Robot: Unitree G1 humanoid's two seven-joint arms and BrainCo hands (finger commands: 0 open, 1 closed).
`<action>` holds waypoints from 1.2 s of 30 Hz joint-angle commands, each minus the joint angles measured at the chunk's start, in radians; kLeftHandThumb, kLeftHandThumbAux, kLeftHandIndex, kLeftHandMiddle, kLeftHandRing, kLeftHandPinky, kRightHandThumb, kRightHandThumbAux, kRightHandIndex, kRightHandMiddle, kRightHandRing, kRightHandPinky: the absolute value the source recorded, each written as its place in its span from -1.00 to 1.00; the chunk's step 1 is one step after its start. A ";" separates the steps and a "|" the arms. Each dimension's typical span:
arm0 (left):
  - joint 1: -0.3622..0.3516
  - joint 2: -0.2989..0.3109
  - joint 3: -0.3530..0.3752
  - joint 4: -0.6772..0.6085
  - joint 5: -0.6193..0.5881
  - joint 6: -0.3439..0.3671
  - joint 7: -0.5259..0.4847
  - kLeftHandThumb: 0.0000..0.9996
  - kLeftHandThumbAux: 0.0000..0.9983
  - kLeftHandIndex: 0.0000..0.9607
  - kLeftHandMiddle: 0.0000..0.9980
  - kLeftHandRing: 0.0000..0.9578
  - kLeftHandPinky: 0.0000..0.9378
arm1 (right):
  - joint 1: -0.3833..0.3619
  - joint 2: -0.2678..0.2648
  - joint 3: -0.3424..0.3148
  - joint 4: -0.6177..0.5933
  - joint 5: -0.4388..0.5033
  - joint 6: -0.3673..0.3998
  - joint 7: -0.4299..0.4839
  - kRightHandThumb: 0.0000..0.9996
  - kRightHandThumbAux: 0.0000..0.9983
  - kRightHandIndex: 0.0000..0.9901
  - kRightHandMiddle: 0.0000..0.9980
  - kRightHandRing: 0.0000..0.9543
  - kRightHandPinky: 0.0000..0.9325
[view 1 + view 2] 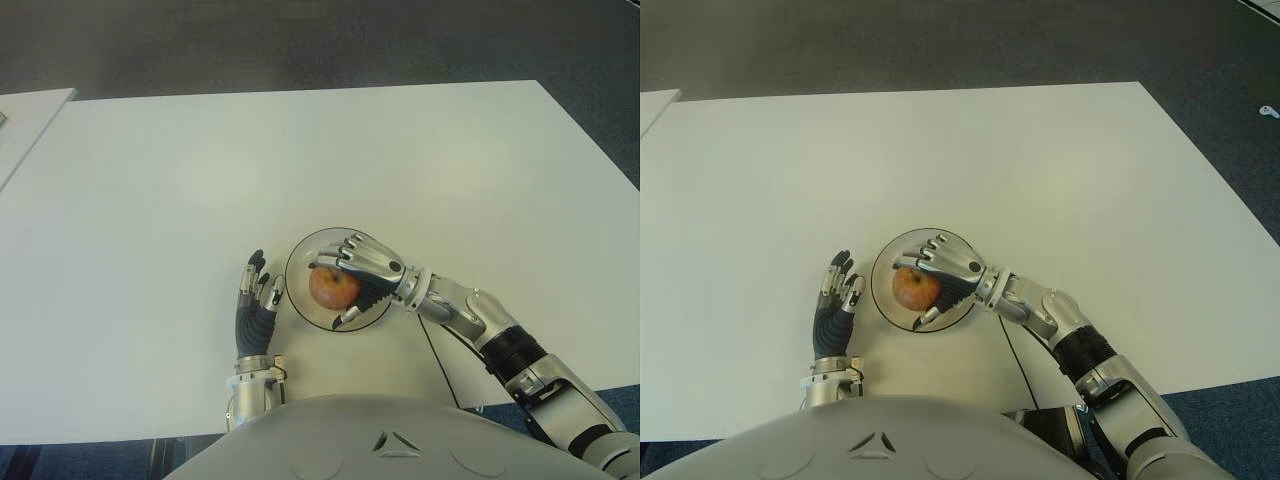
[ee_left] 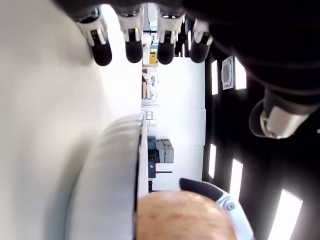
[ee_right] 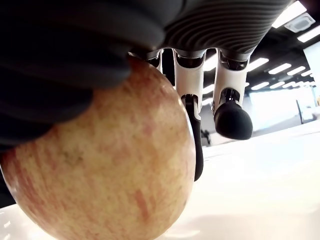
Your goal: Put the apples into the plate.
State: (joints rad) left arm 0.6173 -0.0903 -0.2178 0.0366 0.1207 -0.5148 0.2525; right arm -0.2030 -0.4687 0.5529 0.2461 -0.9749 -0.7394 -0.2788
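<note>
The right hand (image 1: 358, 272) reaches in from the right on a bent arm, palm down, fingers (image 3: 231, 116) curled over the apple (image 1: 333, 287). The left hand (image 1: 256, 300) shows just left of it, fingers extended, relaxed and holding nothing.

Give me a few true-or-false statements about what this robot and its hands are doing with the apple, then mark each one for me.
1. The right hand is wrapped around the apple. True.
2. The apple is over the plate. True.
3. The left hand holds a second apple. False: it holds nothing, fingers straight, on the plate's left.
4. The plate sits at the far edge of the white table. False: it is near the robot's body.
5. Several apples are visible. False: just one.
</note>
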 commanded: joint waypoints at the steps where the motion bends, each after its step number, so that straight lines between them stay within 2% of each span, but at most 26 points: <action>1: 0.034 -0.036 -0.007 0.008 0.008 0.031 0.016 -0.91 -0.16 -1.00 -1.00 -1.00 -0.99 | -0.027 -0.017 0.007 -0.004 -0.020 0.011 0.024 0.44 0.42 -0.11 0.71 0.78 0.73; 16: 0.029 -0.040 -0.010 0.016 0.003 0.026 0.016 -0.91 -0.16 -1.00 -1.00 -1.00 -1.00 | -0.081 -0.060 0.034 -0.040 -0.064 0.038 0.154 0.44 0.41 -0.10 0.64 0.73 0.66; 29: 0.024 -0.035 -0.011 0.019 -0.014 0.032 0.003 -0.94 -0.15 -1.00 -1.00 -1.00 -1.00 | -0.104 -0.069 0.043 -0.041 -0.080 0.040 0.152 0.44 0.41 -0.10 0.65 0.74 0.71; 32: 0.024 -0.038 -0.010 0.021 -0.018 0.032 0.005 -0.92 -0.15 -1.00 -1.00 -1.00 -1.00 | -0.107 -0.061 0.040 -0.026 -0.068 0.040 0.143 0.44 0.41 -0.10 0.63 0.72 0.63; 36: 0.022 -0.039 -0.010 0.023 -0.014 0.030 0.009 -0.91 -0.15 -1.00 -1.00 -1.00 -0.99 | -0.108 -0.055 0.037 -0.010 -0.057 0.040 0.128 0.40 0.42 -0.11 0.55 0.59 0.42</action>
State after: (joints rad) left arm 0.6172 -0.0905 -0.2243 0.0373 0.1100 -0.5129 0.2524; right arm -0.3033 -0.5245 0.5870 0.2106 -1.0261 -0.7112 -0.1490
